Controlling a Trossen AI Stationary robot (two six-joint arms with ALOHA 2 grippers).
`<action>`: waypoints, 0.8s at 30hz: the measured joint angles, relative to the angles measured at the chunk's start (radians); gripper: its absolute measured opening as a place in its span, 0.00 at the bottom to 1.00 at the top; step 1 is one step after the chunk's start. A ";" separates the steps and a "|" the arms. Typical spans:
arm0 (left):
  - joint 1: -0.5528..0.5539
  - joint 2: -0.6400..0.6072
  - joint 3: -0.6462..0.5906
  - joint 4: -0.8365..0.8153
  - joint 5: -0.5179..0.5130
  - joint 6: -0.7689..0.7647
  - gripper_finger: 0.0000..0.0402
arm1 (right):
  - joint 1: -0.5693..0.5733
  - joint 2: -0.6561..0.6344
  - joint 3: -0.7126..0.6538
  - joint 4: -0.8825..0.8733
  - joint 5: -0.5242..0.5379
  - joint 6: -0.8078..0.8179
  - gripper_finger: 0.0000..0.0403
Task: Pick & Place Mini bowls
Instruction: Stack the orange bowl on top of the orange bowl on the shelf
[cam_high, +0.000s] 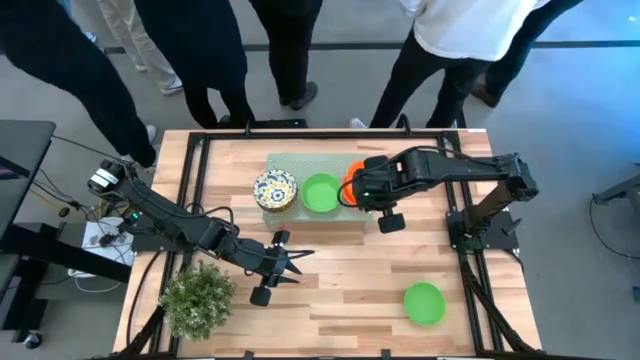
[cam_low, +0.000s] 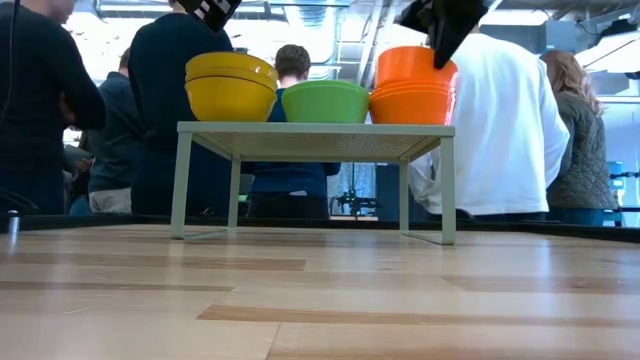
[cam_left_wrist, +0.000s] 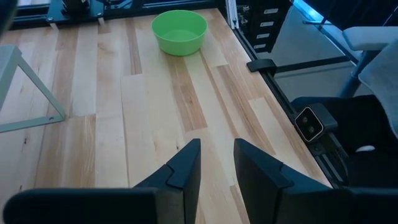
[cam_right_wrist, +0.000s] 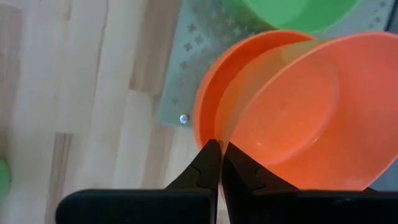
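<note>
Right gripper (cam_right_wrist: 217, 163), fingers pinched on the rim of the top orange bowl (cam_right_wrist: 298, 118), tilted above the orange stack (cam_low: 412, 100) at the right end of the raised perforated rack (cam_low: 315, 138); left gripper (cam_left_wrist: 217, 168), slightly parted and empty, waits over the wooden table (cam_high: 340, 290), people behind.

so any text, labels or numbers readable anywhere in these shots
None can be read. The orange bowl pinched by the right gripper, the green bowls, the patterned bowl and the stand are unmarked. The stand's top has only punched flower shapes. The left gripper hangs open over bare wood.
</note>
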 joint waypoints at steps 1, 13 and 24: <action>0.000 0.000 0.000 0.000 0.000 0.000 0.24 | -0.002 0.002 0.000 -0.005 -0.011 -0.012 0.00; 0.002 0.000 0.000 0.013 0.000 -0.002 0.24 | -0.013 0.053 0.001 -0.025 -0.017 -0.014 0.03; 0.002 0.000 0.000 0.017 0.000 -0.002 0.24 | -0.013 0.060 0.001 0.031 -0.011 -0.068 0.19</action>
